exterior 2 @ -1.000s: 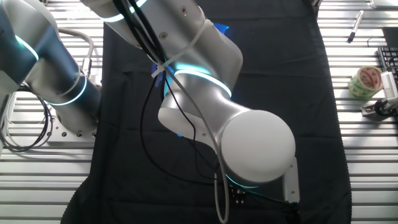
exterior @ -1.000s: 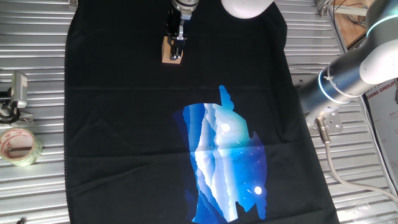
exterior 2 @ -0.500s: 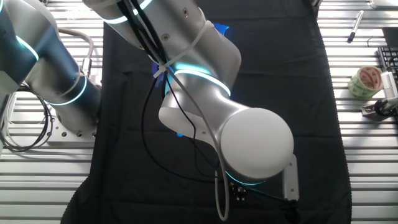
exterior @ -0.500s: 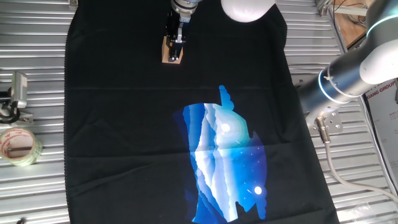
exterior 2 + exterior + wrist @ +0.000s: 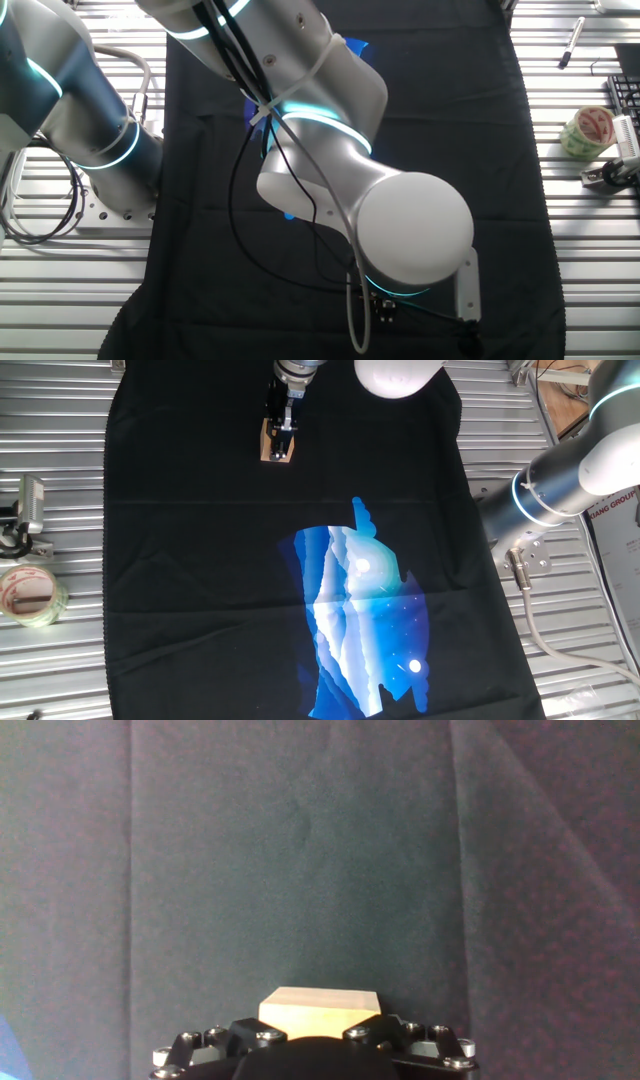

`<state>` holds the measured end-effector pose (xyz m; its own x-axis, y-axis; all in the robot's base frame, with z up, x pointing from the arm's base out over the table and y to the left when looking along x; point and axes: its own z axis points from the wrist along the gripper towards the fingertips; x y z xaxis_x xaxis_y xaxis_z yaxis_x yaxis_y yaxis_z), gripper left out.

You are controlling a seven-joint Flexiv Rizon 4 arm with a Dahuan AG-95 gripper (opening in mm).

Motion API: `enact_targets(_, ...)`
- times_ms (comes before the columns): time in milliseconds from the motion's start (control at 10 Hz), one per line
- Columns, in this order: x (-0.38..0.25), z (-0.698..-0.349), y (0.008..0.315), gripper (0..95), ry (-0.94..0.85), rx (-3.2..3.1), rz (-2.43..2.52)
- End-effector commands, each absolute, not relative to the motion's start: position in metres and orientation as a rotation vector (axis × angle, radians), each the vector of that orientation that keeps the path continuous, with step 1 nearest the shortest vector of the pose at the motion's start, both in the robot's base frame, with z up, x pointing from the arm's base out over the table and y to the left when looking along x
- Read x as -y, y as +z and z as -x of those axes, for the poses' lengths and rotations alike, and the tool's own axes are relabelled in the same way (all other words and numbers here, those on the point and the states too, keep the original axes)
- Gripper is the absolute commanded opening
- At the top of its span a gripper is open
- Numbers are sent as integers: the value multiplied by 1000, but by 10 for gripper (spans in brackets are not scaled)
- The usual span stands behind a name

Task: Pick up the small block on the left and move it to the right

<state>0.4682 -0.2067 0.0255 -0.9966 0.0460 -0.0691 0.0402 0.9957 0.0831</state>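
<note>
No lift yet, block in hand.

My gripper [image 5: 282, 438] is clamped on the small block [image 5: 277, 448] near the far edge of the black cloth [image 5: 200, 560]. Over the last second it has hardly moved, so I judge the lift comes next, then the carry to the right.

Small block [image 5: 320, 1013] lower part hidden by gripper [image 5: 318, 1045] body (hand view); fingertips cut off.
</note>
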Motion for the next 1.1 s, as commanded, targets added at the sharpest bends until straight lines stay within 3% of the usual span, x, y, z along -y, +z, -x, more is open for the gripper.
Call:
enact_targets(100, 207, -469, 25, 760, 131, -3068, -72)
enact_targets(200, 207, -469, 25, 570, 135, -3068, -76)
enact_targets(500, 207, -469, 25, 570, 134, -3070, -83)
enact_targets(600, 207, -469, 25, 380, 124, -3070, -84)
enact_targets(700, 207, -469, 25, 380, 126, -3071, -88)
enact_targets(900, 207, -469, 25, 0, 144, -3076, -109)
enact_targets(1100, 207, -469, 25, 0, 125, -3081, -106)
